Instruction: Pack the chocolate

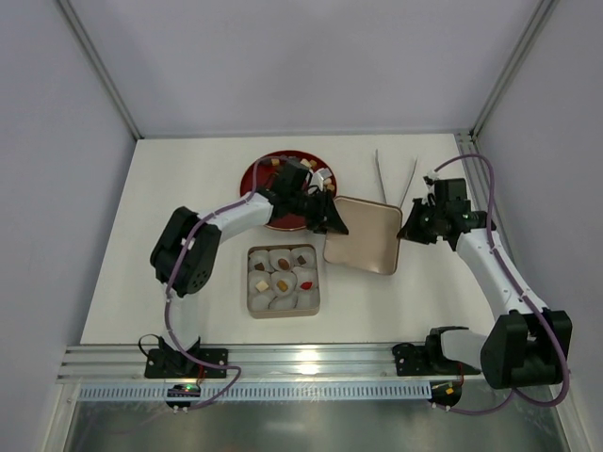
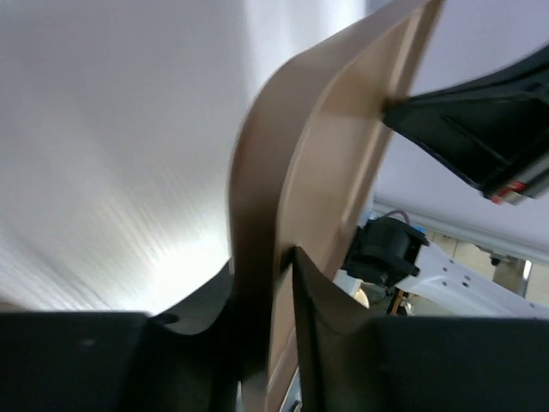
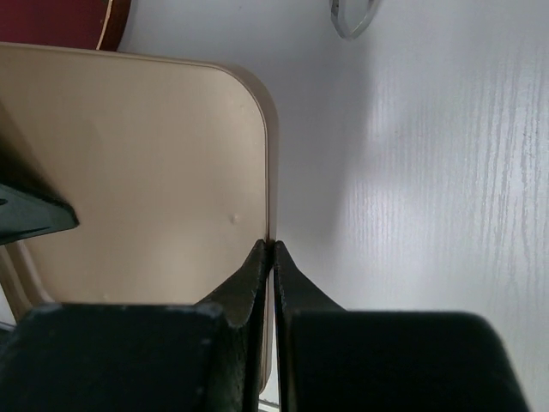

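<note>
Top external view is showing the chocolate [image 1: 283, 266] sitting in white paper cups [image 1: 261, 299] inside the square box [image 1: 285, 315] at the middle of the bench [image 1: 179, 179], with a few more pieces lying on the red plate [image 1: 256, 177] behind it. Just right of the box, the tan lid [image 1: 363, 240] is being held by both arms: the left pincer [image 1: 332, 224] is pinching its left rim, and the right pincer [image 1: 407, 233] is pressing together on its right rim. Tongs [image 1: 381, 177] are lying beyond the lid, apart from it. Judging by this, the step in hand is passing the lid from the right pincer to the left. Doing it well is meaning keeping the right grip until the left is firm so the lid is staying level, then squaring its corners with the box, and lowering it gently without crushing the cups or tipping any piece
</note>
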Robot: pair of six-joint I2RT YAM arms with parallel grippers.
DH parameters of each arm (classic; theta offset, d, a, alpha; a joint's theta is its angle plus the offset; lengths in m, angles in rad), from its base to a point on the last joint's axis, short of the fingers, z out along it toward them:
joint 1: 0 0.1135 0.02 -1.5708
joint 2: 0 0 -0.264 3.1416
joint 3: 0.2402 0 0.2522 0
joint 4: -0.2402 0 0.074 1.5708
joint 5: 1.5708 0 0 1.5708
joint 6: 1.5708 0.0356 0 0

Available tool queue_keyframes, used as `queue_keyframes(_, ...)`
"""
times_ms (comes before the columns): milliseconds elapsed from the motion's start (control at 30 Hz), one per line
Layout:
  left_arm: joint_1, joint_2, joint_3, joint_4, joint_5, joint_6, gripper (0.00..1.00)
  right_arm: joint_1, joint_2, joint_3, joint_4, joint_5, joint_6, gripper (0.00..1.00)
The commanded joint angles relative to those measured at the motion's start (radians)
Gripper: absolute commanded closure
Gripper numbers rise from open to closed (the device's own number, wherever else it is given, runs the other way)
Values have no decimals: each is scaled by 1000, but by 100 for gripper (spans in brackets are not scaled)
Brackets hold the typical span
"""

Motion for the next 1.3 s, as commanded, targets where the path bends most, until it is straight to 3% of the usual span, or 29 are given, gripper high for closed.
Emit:
queue_keyframes(0,3,-82,-20,71,32,-35,79,45,-52,8,51,9,26,96)
queue_keyframes(133,3,-112,-46,71,37,-52,98,134,-67,25,41,113,33,91)
queue_keyframes(167,3,-117,-55,71,37,-55,100,145,-70,28,43,128,34,84)
queue_keyframes(267,5,-141,-69,71,40,-74,100,183,-82,37,46,181,27,68)
queue_keyframes(333,14,-155,-81,69,47,-104,100,225,-99,58,29,227,7,50)
queue_keyframes(400,24,-166,-98,71,55,-127,100,269,-122,90,14,357,-12,38)
queue_keyframes(500,49,-192,-115,69,78,-167,100,386,-187,126,20,488,-55,30)
queue_keyframes(667,87,-232,-135,52,116,-233,100,698,-233,152,29,693,-173,26)
queue_keyframes(867,120,-275,-165,39,156,-293,100,1046,-161,153,5,924,-280,25)
queue_keyframes(1000,146,-304,-188,29,178,-327,100,1171,-96,152,15,1008,-372,25)
queue_keyframes(1267,158,-362,-225,15,195,-348,100,1228,11,163,30,1083,-496,27)
